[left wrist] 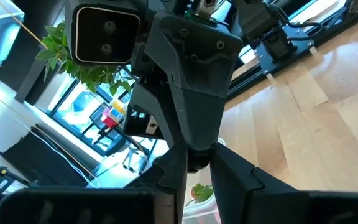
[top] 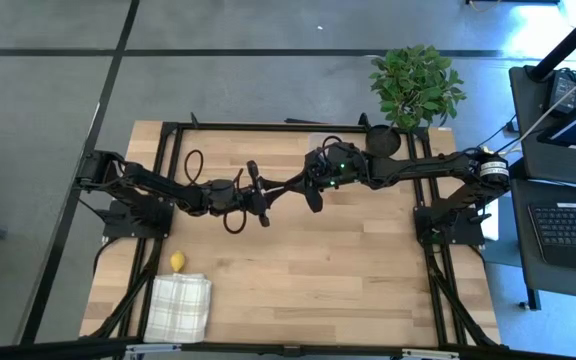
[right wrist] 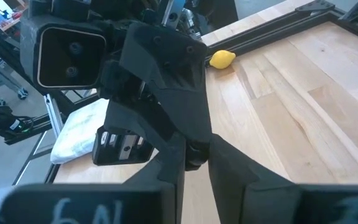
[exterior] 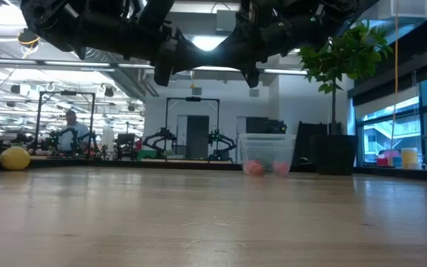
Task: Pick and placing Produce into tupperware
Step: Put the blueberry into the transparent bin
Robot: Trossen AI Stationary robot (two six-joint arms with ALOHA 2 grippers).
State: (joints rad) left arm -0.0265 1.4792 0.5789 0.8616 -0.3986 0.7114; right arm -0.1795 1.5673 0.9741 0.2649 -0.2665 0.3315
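Couple of pink produce pieces (exterior: pixel 265 167) already sit in the tupperware (exterior: pixel 267 145) just beside the potted plant (top: pixel 415 85). I've got the lemon (top: pixel 177 262) left, well away from it by the checked cloth (top: pixel 180 306). Both grippers hang mid-table, the right gripper (top: pixel 313 200) most likely closed on something small, the left gripper (top: pixel 261 212) I can't tell.

— How many pieces of produce does the table carry?
— One lemon (top: pixel 177 262) lies loose, and the clear tupperware (exterior: pixel 266 153) holds what look like two pinkish pieces (exterior: pixel 253 167), though the plastic blurs them.
— Containers and cloths?
— One tupperware, one checked cloth (top: pixel 180 307), one potted plant (top: pixel 415 86).
— And the arms?
— Two, each with one gripper: left (top: pixel 261 195), right (top: pixel 313 190).
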